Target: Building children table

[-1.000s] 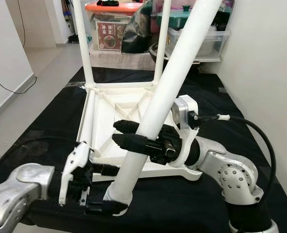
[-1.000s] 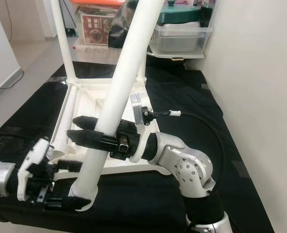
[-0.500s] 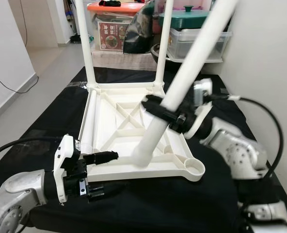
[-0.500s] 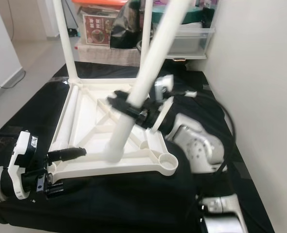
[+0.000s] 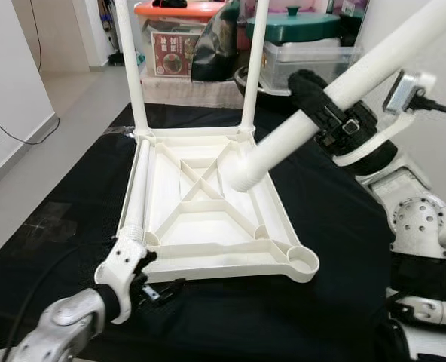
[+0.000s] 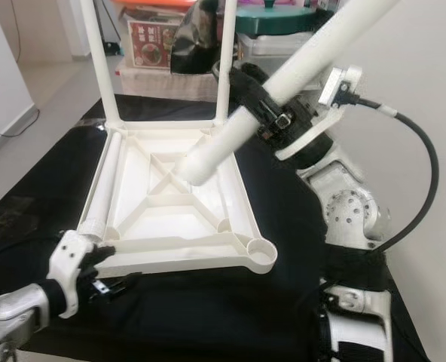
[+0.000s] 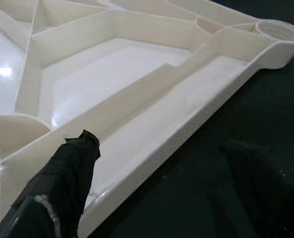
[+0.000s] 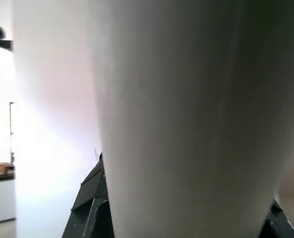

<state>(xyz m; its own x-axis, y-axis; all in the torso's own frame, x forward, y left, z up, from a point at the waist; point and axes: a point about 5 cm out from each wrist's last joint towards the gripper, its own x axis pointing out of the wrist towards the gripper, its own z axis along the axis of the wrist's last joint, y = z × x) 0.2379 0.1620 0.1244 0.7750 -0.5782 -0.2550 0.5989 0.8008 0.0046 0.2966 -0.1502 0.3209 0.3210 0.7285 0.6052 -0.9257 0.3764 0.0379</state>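
The white children's table top (image 5: 230,268) lies upside down on a black mat. Two white legs (image 5: 131,68) (image 5: 253,68) stand upright in its far corners. A third leg (image 5: 136,188) lies along its left edge. The near right corner socket (image 5: 304,262) is bare. My right gripper (image 5: 325,113) is shut on a fourth white leg (image 5: 283,143), held tilted in the air with its lower end above the table's far right part. My left gripper (image 5: 163,289) is open, low by the near left corner, one black finger (image 7: 67,178) close to the rim.
The black mat (image 5: 72,188) covers a raised work table under the children's table. Storage boxes (image 5: 174,38), a teal pot (image 5: 291,26) and a clear bin (image 5: 313,64) stand at the back. A white wall runs close along the right. A cable lies on the floor at the left.
My right gripper has lifted the held leg up and to the right, away from the near edge. My left gripper has drawn back from the leg's lower end, down to the near left corner.
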